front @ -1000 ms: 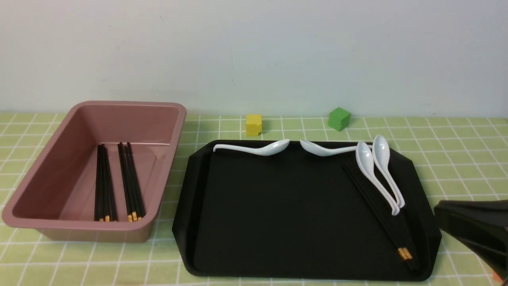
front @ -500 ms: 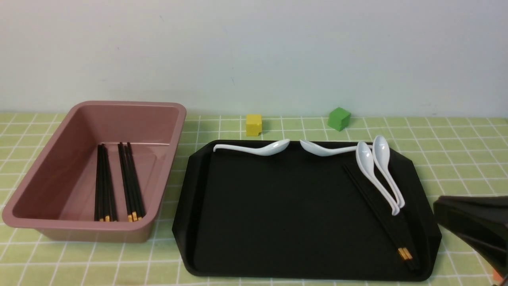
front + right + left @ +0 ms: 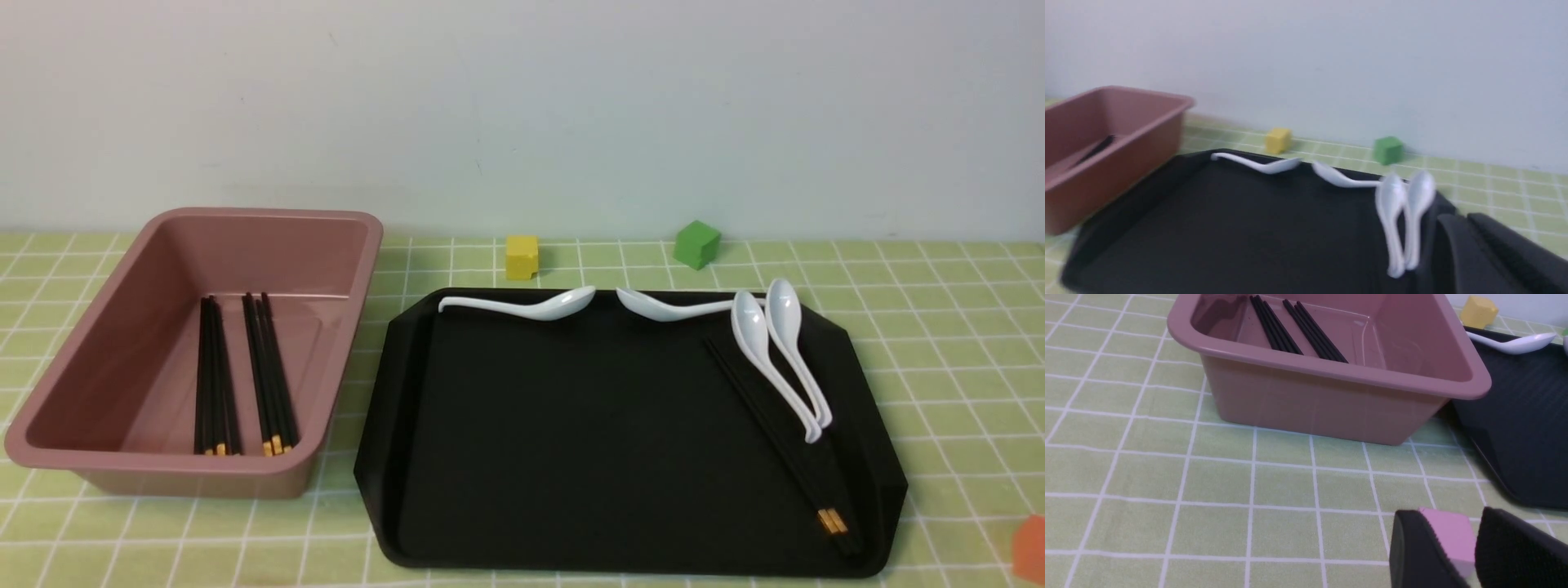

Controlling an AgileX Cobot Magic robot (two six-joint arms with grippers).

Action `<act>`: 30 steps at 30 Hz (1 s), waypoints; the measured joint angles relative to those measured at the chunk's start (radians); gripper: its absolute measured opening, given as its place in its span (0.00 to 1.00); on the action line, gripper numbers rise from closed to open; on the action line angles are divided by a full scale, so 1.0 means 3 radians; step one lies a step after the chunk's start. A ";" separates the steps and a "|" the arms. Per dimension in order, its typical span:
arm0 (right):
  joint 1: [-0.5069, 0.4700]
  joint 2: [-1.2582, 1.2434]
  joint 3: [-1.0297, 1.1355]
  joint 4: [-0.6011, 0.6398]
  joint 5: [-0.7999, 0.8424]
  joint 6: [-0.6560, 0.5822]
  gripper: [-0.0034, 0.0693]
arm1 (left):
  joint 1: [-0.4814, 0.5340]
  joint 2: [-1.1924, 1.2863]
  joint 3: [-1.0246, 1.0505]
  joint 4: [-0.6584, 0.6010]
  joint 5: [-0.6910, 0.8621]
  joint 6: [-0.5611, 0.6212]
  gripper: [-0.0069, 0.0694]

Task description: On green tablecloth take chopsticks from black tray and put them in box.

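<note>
On the green tablecloth (image 3: 939,327), the black tray (image 3: 571,425) holds one pair of chopsticks (image 3: 798,469) lying diagonally at its right side, beside two white spoons (image 3: 775,359). The pink-brown box (image 3: 269,214) at the left has two groups of chopsticks (image 3: 265,376) in it. Neither gripper shows in the front view. In the left wrist view, my left gripper (image 3: 1449,516) stands open near the box (image 3: 1331,396). In the blurred right wrist view, my right gripper (image 3: 1464,218) hovers by the tray's right edge, fingers together and empty.
A pink cube (image 3: 1447,535) rests on the cloth between my left fingers; whether it touches the pads is unclear. Two more spoons (image 3: 522,306) lie along the tray's far rim. A yellow cube (image 3: 522,256) and green cube (image 3: 696,244) sit behind; an orange one (image 3: 1030,547) front right.
My right gripper, seen at the front view's lower right edge before, has pulled back out of that view, uncovering the orange cube. Nothing on the tray or in the box has moved.
</note>
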 joint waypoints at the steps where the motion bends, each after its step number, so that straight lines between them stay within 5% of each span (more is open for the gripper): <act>1: -0.0114 -0.0102 0.0102 0.0037 0.0035 0.0000 0.11 | 0.0000 0.0000 0.0000 0.0000 0.0000 0.0000 0.40; 9: -0.0720 -0.0463 0.0687 0.0366 0.0110 -0.0001 0.13 | 0.0000 0.0000 0.0000 0.0000 0.0000 0.0000 0.40; 30: -0.0728 -0.0463 0.0663 0.0338 0.0576 -0.0001 0.16 | 0.0000 0.0000 0.0000 0.0000 0.0000 0.0000 0.40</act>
